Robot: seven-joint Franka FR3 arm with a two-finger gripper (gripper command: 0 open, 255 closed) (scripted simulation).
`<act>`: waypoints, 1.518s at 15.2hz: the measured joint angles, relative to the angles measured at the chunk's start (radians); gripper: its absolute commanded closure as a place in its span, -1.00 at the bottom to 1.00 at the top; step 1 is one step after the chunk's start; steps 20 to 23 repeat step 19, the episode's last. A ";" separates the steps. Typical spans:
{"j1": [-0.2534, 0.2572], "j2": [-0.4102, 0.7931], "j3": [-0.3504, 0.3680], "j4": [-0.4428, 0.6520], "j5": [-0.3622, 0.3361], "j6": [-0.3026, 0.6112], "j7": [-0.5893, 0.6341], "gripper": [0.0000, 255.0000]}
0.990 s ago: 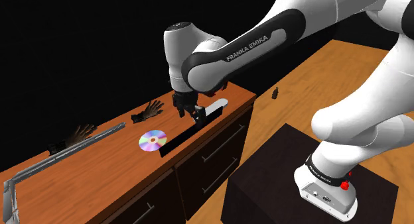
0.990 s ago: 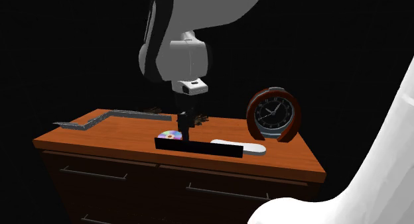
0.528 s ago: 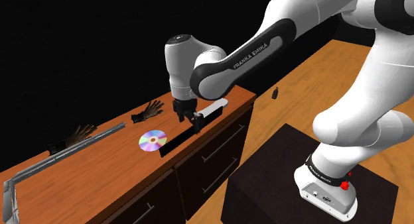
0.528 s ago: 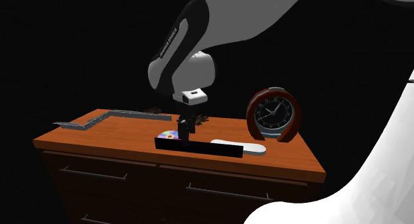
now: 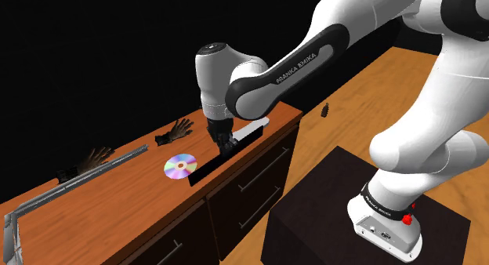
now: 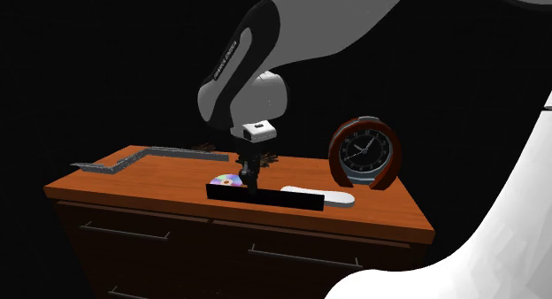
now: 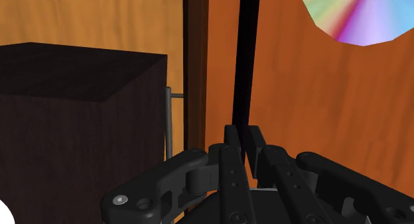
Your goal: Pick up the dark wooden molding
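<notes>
Closure on the dark molding (image 7: 247, 57) is the step in hand. In the wrist view the black strip runs straight between the two fingers (image 7: 231, 144), which stand narrow and press it from either side, so the gripper (image 5: 226, 144) appears to be clasping it. The strip stands on its narrow side along the front edge of the dresser top (image 5: 129, 185) and is not yet raised.

From left to right across the shoulder view, the top carries:
- a grey L-shaped trim (image 5: 94, 171);
- dark hand-shaped objects (image 5: 174, 133) toward the back;
- a rainbow-sheened disc (image 5: 180, 166) just beside the molding;
- the molding with the gripper on it;
- a white elongated object (image 5: 252, 128) near its far end.

Further right stands the dark stand (image 5: 329, 216). In the second exterior view a round clock (image 6: 364, 154) sits at the dresser's right.

The next move probably calls for a straight lift with the squeeze kept firm. In the second exterior view the grip sits left of the strip's middle, so the longer end may dip or swing. A vertical rise would keep it off the disc and the white object.

The dark forearm (image 5: 291, 58) reads "FRANKA EMIKA" in white capitals. A band at the arm's base and the clock's numerals are too small to read.
</notes>
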 measured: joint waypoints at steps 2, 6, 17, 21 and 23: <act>0.000 0.000 0.000 0.000 0.000 0.000 0.000 1.00; -0.041 -0.032 0.038 0.012 0.041 -0.021 -0.030 1.00; -0.092 -0.345 0.023 0.088 0.400 -0.155 -0.296 1.00; -0.076 -0.363 -0.002 0.102 0.417 -0.177 -0.311 1.00; -0.076 -0.363 -0.002 0.102 0.417 -0.177 -0.311 1.00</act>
